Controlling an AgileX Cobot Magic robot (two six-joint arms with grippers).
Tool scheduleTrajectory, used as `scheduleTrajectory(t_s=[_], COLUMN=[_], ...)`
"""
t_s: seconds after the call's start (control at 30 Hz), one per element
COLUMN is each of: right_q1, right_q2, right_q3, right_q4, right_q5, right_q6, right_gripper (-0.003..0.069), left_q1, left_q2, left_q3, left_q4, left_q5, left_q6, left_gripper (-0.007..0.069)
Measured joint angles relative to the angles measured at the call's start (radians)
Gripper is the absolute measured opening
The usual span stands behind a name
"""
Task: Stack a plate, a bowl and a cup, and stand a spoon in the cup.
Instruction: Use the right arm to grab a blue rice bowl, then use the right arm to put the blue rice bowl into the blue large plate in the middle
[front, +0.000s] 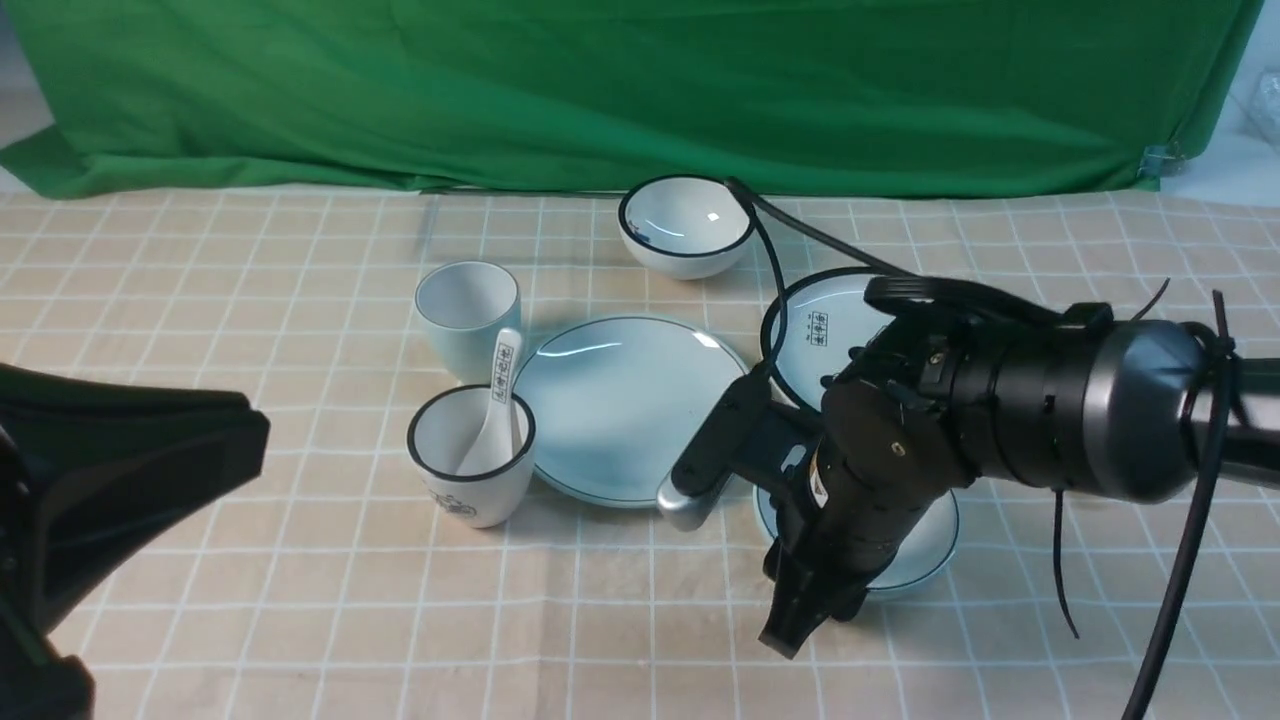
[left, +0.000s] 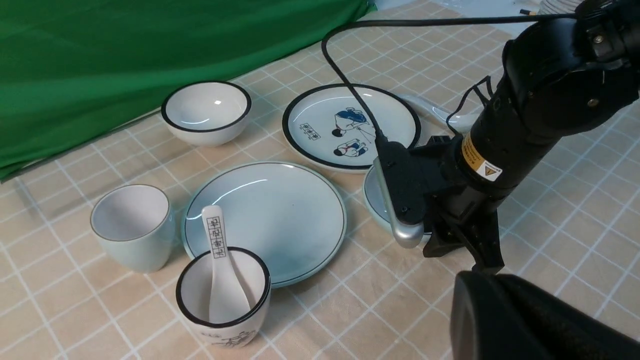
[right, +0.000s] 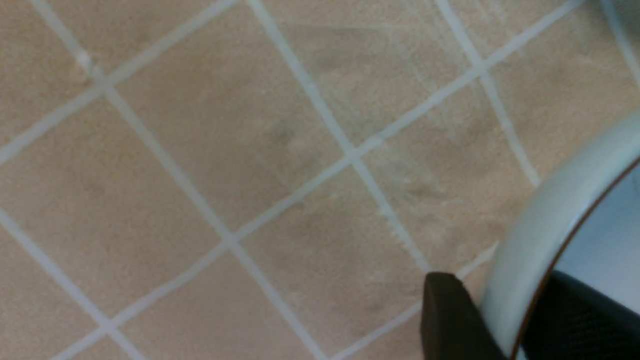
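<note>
Two fingers (right: 450, 320) of right claw (front: 805, 615) astride pale blue, dark-lined bowl (front: 933, 542) rim, grip unclear; left claw (front: 235, 440) closed, empty

Black-rimmed cup (front: 470, 455) just beside plate (front: 625, 405)

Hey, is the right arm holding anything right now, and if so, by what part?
I can't tell whether it's holding anything; the right gripper is at the bowl's rim on the side nearest the robot, with one finger inside and one outside.

plate (front: 620, 410): pale blue, dark rim | bowl (front: 925, 560): pale blue | tablecloth (front: 300, 560): beige, white grid
</note>
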Motion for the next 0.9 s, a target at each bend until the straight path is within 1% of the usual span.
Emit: scheduleTrajectory(t_s=[0.03, 0.1, 0.2, 0.27, 0.37, 0.43, 0.53, 0.73, 0.9], right_q1=[0.0, 0.001, 0.002, 0.006, 0.024, 0.032, 0.033, 0.033, 0.039], right_q2=[0.0, -0.001, -0.014, -0.021, -0.034, -0.028, 0.048, 0.199, 0.303], right_q3=[0.0, -0.004, -0.043, -0.076, -0.174, -0.256, -0.392, -0.515, -0.58], right_q4=[0.0, -0.006, -0.013, -0.009, 0.004, 0.009, 0.012, 0.022, 0.032], right_q5=[-0.001, -0.003, 0.038, 0.061, 0.07, 0.054, 0.033, 0.038, 0.047], right_q6=[0.0, -0.001, -0.001, -0.001, -0.003, -0.026, -0.063, -0.082, -0.083], right_gripper=[0.0202, 0.0151, 0.0099, 0.0085, 0.0085, 0.0085, 0.0085, 0.0085, 0.0085], left_q1=[0.0, 0.0, 0.0, 0.0, 0.0, 0.0, 0.0, 0.0, 0.0], left_q2=[0.0, 0.0, -0.001, -0.001, -0.001, -0.001, -0.001, -0.001, -0.001], left_q3=[0.0, 0.0, 0.0, 0.0, 0.0, 0.0, 0.0, 0.0, 0.0], left_q4=[0.0, 0.004, 0.015, 0.026, 0.038, 0.04, 0.04, 0.048, 0.09], left_q5=[0.0, 0.0, 0.0, 0.0, 0.0, -0.003, -0.015, -0.019, -0.034], left_q6=[0.0, 0.0, 0.0, 0.0, 0.0, 0.0, 0.0, -0.008, -0.053], left_gripper=[0.0021, 0.0021, 0.0021, 0.0021, 0.0021, 0.0021, 0.0021, 0.0021, 0.0021])
